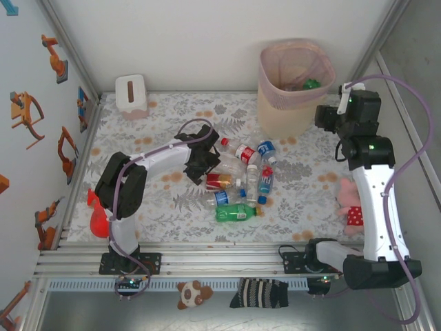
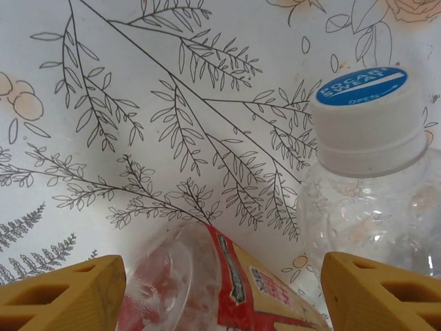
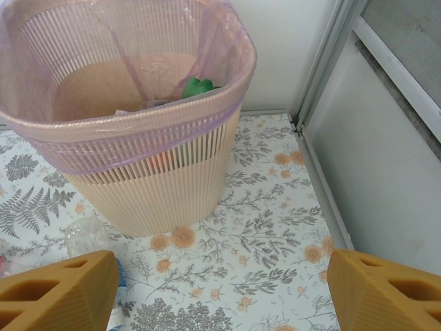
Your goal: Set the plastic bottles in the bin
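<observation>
Indoors, floral-print table [image 1: 310, 189], white walls [image 1: 193, 41], left claw [image 2: 224, 267] spread over bottles [image 1: 252, 181], right claw [image 3: 222, 265] spread.

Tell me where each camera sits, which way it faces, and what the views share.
Top external: fixed above and behind the arms, looking down on the table; both arms show, bases at the bottom.
Left wrist: on the left arm, looking down at a red-labelled bottle between its open jaws, a white-capped bottle beside.
Right wrist: on the right arm, facing the bin; its open jaws at the bottom corners.
Shared: top and right wrist both show the bin, a green bottle inside.
</observation>
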